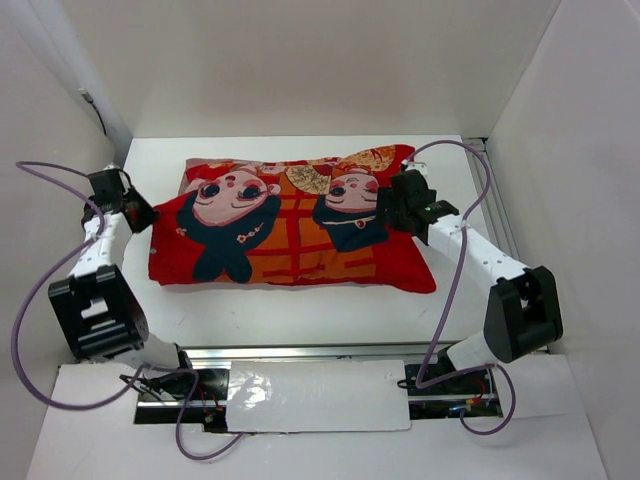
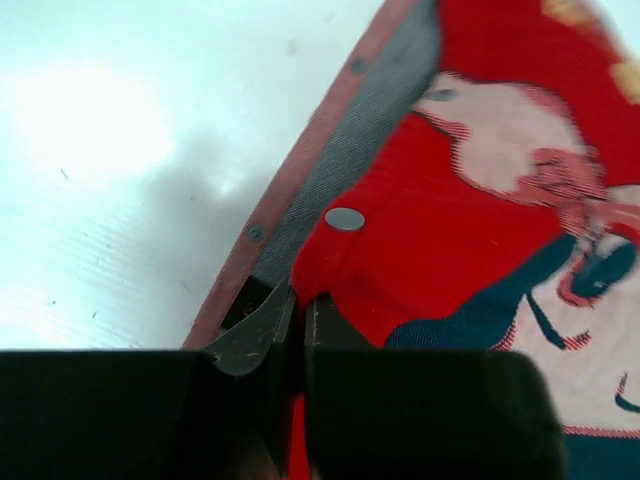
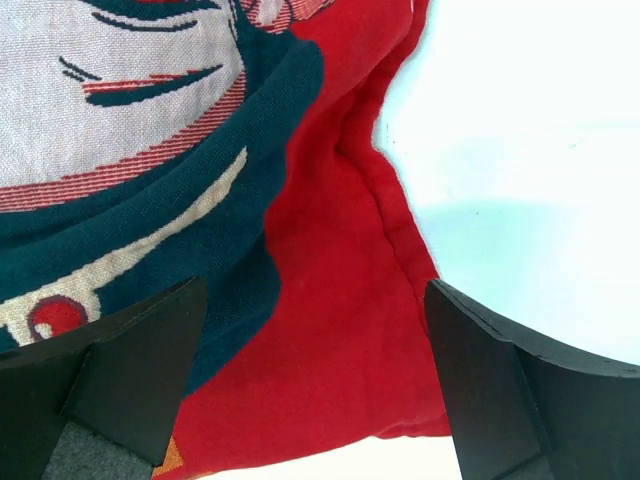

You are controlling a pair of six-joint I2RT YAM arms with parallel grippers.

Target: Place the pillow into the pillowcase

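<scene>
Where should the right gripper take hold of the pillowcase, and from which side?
Take the red seamed edge at the right end of the pillowcase, coming down from above. It lies flat on the table as a thin ridge, between the fingers of the open right gripper. The left gripper pinches the opposite end.

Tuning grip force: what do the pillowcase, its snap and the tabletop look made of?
Pillowcase: woven or knit cloth, matte; thread ribs show in the doll pattern.
Snap: small grey disc, probably metal, possibly plastic.
Tabletop: smooth white sheet, glossy; it mirrors a light patch.
</scene>
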